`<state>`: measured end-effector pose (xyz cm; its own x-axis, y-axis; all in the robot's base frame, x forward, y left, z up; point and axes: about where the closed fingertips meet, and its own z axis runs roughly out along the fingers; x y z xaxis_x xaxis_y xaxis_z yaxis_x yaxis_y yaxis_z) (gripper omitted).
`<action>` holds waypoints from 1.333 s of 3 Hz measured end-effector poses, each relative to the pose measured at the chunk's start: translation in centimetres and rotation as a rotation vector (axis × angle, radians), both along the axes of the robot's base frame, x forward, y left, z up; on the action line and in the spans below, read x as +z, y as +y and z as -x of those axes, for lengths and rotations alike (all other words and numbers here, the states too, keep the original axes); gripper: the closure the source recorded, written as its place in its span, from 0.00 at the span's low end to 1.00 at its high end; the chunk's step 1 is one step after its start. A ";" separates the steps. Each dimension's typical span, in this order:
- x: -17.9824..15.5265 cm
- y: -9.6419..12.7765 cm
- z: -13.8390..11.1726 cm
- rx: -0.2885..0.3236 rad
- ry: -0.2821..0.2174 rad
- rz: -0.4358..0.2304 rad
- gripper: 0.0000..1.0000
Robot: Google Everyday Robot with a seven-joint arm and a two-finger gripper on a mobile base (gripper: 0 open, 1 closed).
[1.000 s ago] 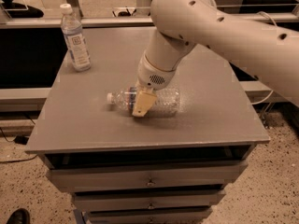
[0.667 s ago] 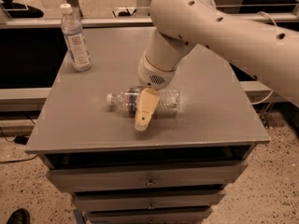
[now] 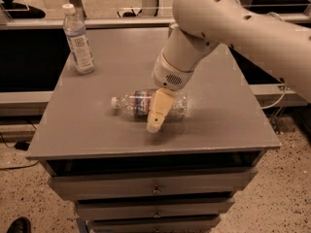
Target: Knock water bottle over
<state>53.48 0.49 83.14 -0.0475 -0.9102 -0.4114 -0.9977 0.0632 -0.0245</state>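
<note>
The water bottle (image 3: 136,103), stout, clear and ribbed with a white cap and a red-white-dark band label, lies on its side in the middle of the grey table (image 3: 97,135), cap pointing left. My gripper (image 3: 156,119) hangs from the large white arm, directly in front of the bottle's middle. Its tan tip points down toward the table's front. The gripper covers part of the bottle's body.
A taller slim bottle (image 3: 77,40) with a white rectangular label stands upright at the table's back left corner. The table is the top of a drawer cabinet (image 3: 155,188). A shelf rail runs behind it. Speckled floor lies on both sides.
The gripper has moved slightly sideways toward the lying bottle's bottom end, and its tip reaches past the bottle. The bottle has stayed on its side in the same place.
</note>
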 end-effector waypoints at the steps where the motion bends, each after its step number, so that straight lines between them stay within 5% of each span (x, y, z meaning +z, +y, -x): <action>1: 3.1 -3.6 -1.0 -0.075 -0.024 -0.121 0.00; 3: 9.4 -12.6 -1.3 -0.201 -0.079 -0.440 0.00; 4: 10.4 -12.9 -1.0 -0.213 -0.080 -0.480 0.00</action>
